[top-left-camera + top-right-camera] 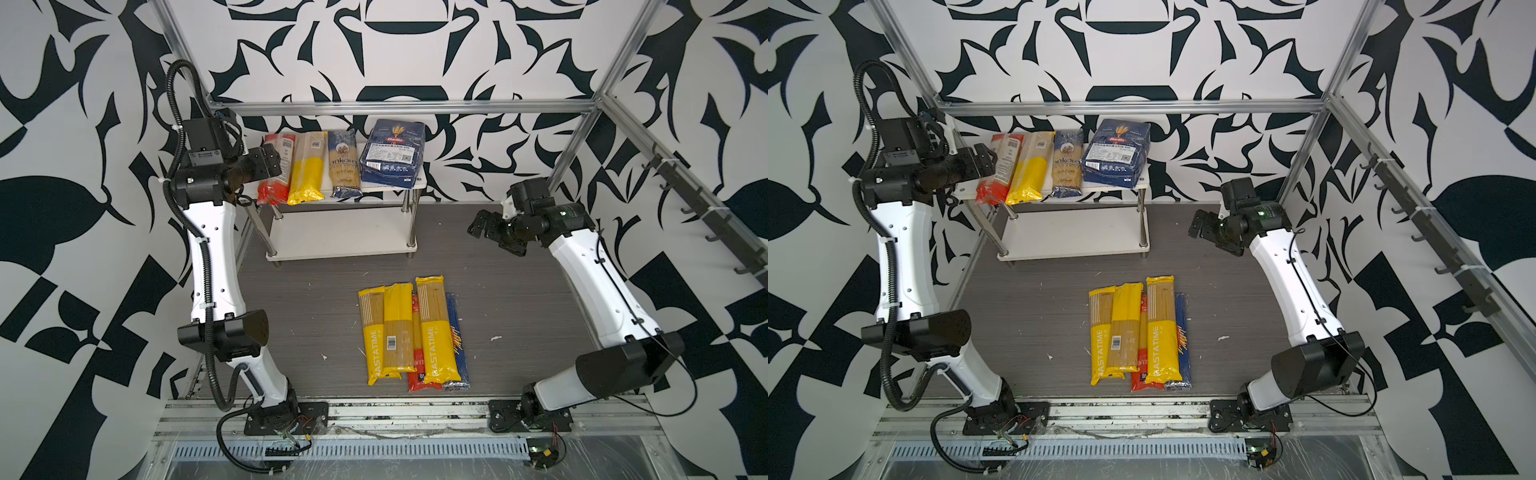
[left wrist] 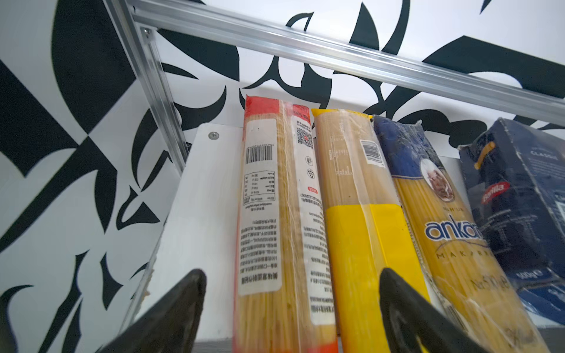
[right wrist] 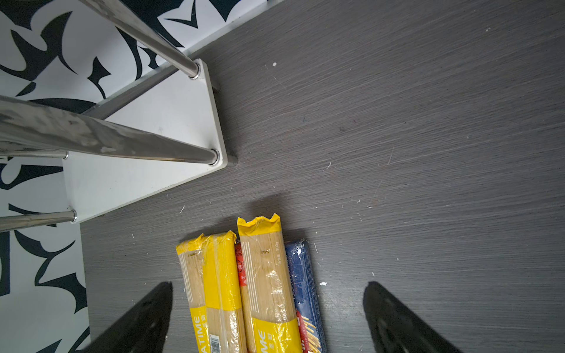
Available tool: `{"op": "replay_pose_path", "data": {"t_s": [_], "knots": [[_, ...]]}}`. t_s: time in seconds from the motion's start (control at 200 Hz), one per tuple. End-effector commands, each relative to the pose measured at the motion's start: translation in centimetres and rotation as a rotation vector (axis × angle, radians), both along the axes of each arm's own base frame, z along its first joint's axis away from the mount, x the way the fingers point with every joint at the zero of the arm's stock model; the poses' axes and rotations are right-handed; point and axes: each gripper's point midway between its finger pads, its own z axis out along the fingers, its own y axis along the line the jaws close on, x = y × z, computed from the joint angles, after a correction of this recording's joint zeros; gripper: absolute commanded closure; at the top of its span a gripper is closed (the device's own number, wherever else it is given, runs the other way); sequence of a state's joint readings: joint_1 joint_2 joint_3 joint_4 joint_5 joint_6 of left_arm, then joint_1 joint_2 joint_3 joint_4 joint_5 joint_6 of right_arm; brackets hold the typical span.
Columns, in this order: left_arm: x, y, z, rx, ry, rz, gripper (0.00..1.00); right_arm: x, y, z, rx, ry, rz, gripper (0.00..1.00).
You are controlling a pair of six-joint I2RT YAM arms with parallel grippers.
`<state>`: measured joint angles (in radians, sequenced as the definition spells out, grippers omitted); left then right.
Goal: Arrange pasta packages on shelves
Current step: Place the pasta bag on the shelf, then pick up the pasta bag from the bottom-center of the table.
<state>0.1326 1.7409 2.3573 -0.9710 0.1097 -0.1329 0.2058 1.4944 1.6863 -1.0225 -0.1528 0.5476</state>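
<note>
The shelves (image 1: 340,239) stand at the back, and the lower board is bare. On the top board (image 2: 201,195) lie a red pasta package (image 2: 269,214), a yellow one (image 2: 357,220), a dark-blue Ankara one (image 2: 440,220) and a wider Barilla bag (image 1: 392,153). My left gripper (image 2: 292,272) is open at the near end of the red package, its fingers wide apart and not touching it. Several more pasta packages (image 1: 411,332) lie side by side on the table. My right gripper (image 3: 269,284) hangs open well above their far ends, holding nothing.
Aluminium frame bars (image 1: 399,106) run just behind and beside the shelves, close to my left wrist (image 1: 208,166). A rail of black hooks (image 1: 702,208) lines the right side. Small white crumbs dot the dark table (image 1: 519,291).
</note>
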Motion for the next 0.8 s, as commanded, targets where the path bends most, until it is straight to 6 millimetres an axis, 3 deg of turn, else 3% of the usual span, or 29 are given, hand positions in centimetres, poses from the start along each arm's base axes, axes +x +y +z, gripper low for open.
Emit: {"op": "replay_pose_path", "data": {"t_s": [0.0, 0.15, 0.31, 0.47, 0.49, 0.68, 0.795], "knots": [[-2.8, -0.1, 2.2, -0.016, -0.048, 0.018, 0.02, -1.1, -0.4, 1.7, -0.005, -0.047, 0.013, 0.00], [-5.8, -1.0, 2.5, -0.043, -0.051, 0.007, 0.01, -2.3, -0.4, 1.7, -0.003, -0.046, 0.031, 0.00], [-9.1, -1.5, 1.3, -0.088, -0.029, 0.016, 0.02, -4.0, -0.5, 1.6, 0.003, -0.046, 0.047, 0.00], [-11.8, -4.3, -0.8, -0.169, 0.017, -0.043, 0.02, -6.1, -0.7, 1.1, 0.009, -0.031, 0.061, 0.00], [-13.0, -4.8, -0.3, -0.174, -0.001, -0.053, 0.02, -6.4, -0.7, 1.0, 0.008, -0.029, 0.061, 0.00], [-16.0, -8.3, -3.9, -0.231, 0.025, -0.061, 0.00, -8.6, -1.2, -0.2, 0.001, 0.011, 0.061, 0.00], [-17.3, -9.8, -7.0, -0.272, 0.067, -0.071, 0.00, -9.6, -1.1, -1.2, 0.010, 0.043, 0.073, 0.00]]}}
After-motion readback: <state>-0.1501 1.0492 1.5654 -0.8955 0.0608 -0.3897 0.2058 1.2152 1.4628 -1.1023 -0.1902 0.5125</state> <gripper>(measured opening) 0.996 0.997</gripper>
